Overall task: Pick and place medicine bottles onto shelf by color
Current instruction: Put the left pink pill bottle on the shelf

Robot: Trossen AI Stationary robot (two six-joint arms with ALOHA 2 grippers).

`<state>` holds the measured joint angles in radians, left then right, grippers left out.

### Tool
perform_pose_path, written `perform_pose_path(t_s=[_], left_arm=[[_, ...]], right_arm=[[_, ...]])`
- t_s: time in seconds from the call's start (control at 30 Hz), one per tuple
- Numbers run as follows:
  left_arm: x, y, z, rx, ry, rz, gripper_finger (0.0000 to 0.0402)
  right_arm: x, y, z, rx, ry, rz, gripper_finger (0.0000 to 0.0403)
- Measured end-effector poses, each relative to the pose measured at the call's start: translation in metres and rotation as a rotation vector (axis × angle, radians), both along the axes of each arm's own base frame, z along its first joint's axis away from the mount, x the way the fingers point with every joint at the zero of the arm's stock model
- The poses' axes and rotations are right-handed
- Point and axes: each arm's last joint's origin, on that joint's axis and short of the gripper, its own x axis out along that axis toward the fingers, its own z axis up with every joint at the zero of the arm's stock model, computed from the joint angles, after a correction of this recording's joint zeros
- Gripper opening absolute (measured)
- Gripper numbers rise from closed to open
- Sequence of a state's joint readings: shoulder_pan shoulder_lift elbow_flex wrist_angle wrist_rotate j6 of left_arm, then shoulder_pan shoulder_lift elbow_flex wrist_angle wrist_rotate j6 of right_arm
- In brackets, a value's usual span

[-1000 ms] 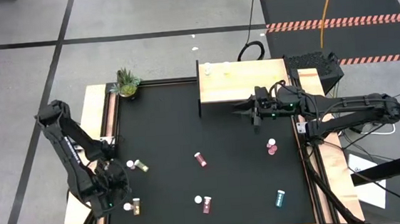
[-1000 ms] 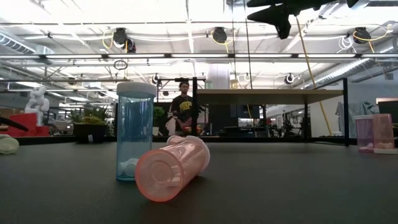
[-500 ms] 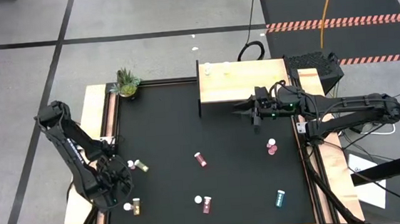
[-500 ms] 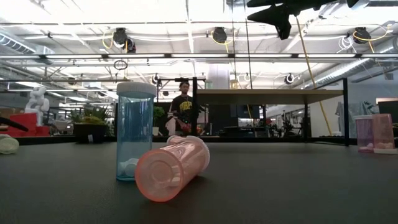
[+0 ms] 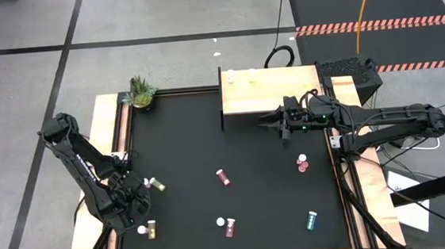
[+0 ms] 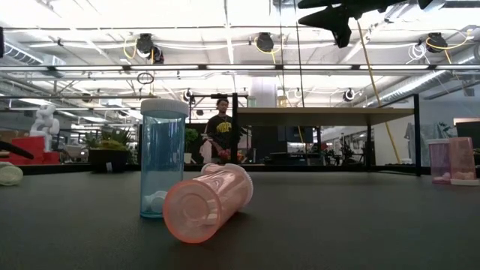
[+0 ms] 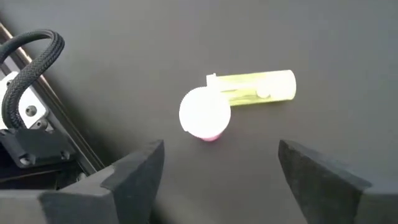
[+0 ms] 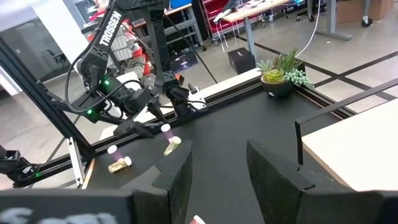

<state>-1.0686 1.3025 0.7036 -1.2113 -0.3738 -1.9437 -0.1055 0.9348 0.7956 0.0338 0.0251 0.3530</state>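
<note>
Leftward at 8 o'clock, the left end effector (image 7: 217, 171) has dropped wide-open over an upright pink bottle (image 7: 204, 114) touching a lying yellow bottle (image 7: 256, 87) on the tabletop (image 5: 201, 150), so closing could catch both.

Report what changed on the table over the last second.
The left hand moved in over the table toward the upright pink bottle and the lying yellow bottle beside it, fingers open, gripping nothing. The right hand stayed open at the shelf edge. No bottle moved.
</note>
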Motion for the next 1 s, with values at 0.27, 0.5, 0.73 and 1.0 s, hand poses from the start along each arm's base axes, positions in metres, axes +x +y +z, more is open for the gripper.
perform_pose_path(t_s=[0.27,0.5,0.73,1.0], left_arm=[[0.004,-0.010,0.012,-0.157,0.145,0.046,0.0275],[0.003,-0.040,0.062,-0.317,0.020,-0.086,0.0271],[-0.015,-0.061,0.091,-0.325,-0.289,-0.178,0.0240],[-0.019,-0.100,0.064,-0.364,-0.324,-0.219,0.0177]], right_arm=[[-0.009,0.002,0.008,-0.032,-0.039,0.031,0.0146],[-0.024,0.001,0.018,-0.090,-0.085,0.025,0.0146],[-0.029,-0.004,0.014,-0.072,-0.035,-0.007,0.0146],[-0.028,-0.004,0.016,-0.026,-0.061,-0.013,0.0146]])
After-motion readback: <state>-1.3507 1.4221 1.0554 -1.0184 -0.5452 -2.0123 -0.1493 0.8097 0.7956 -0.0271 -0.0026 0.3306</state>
